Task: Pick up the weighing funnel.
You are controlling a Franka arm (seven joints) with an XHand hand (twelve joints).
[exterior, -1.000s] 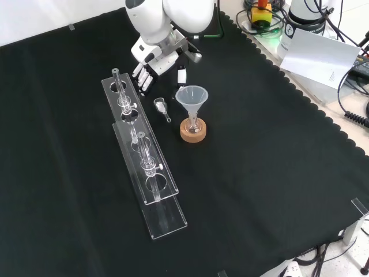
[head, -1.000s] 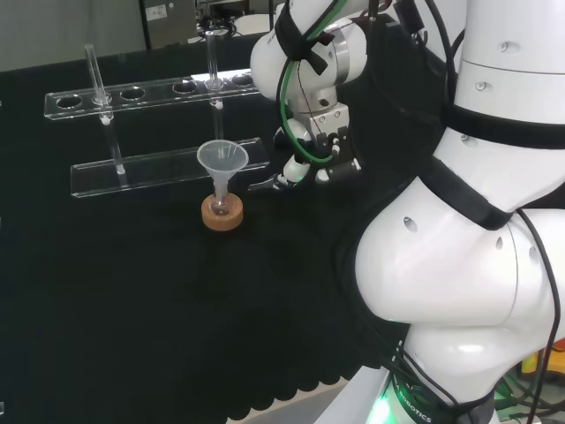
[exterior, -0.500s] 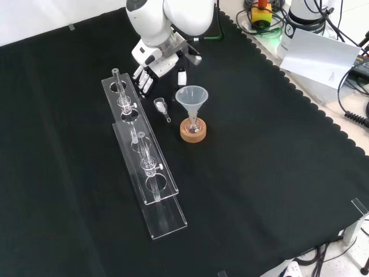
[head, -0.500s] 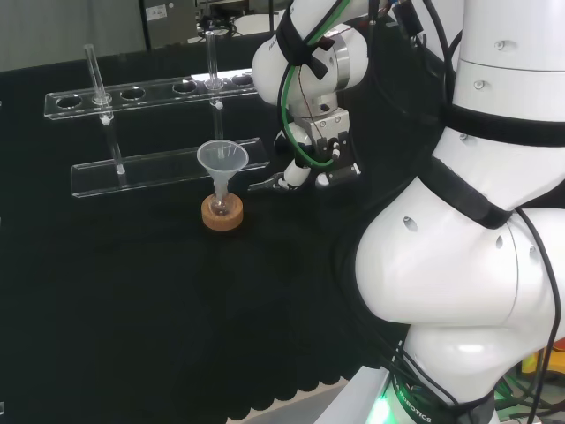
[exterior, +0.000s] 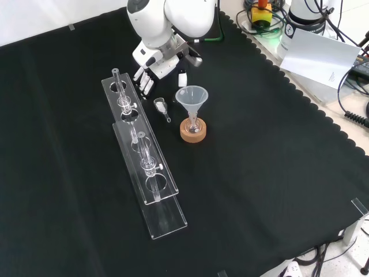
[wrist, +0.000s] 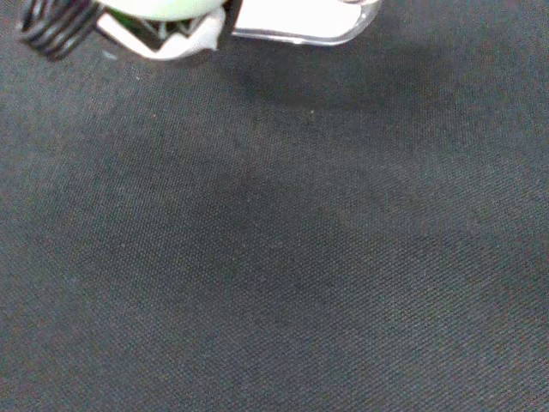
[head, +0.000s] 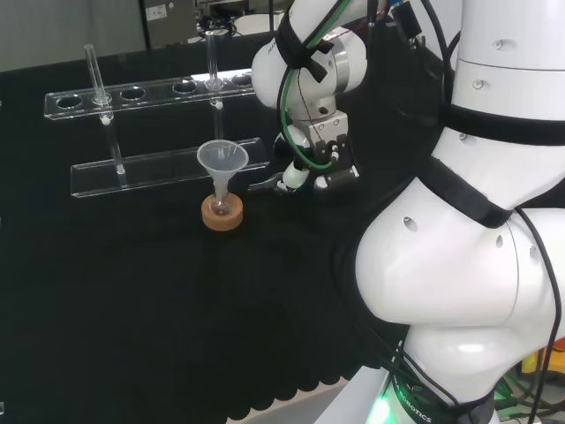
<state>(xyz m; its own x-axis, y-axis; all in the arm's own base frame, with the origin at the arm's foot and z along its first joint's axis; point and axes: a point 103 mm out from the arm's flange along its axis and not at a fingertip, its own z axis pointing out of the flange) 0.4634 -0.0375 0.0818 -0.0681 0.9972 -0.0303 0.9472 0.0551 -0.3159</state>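
Observation:
The weighing funnel, a small clear scoop with a short stem, lies on the black cloth between the test-tube rack and the big funnel. My hand hovers just beyond it in the front view, open, with its fingers pointing down at one side and the thumb at the other. Nothing is between them. In the head view the hand is just right of the big funnel. The wrist view has a blurred white part of the hand over bare cloth.
The big funnel stands with its stem in a small flask on a cork ring, close to the weighing funnel. The clear rack holds no test tubes. Papers and cables lie beyond the cloth's scalloped edge.
The hand has sunk a little. The ware on the cloth has not moved.

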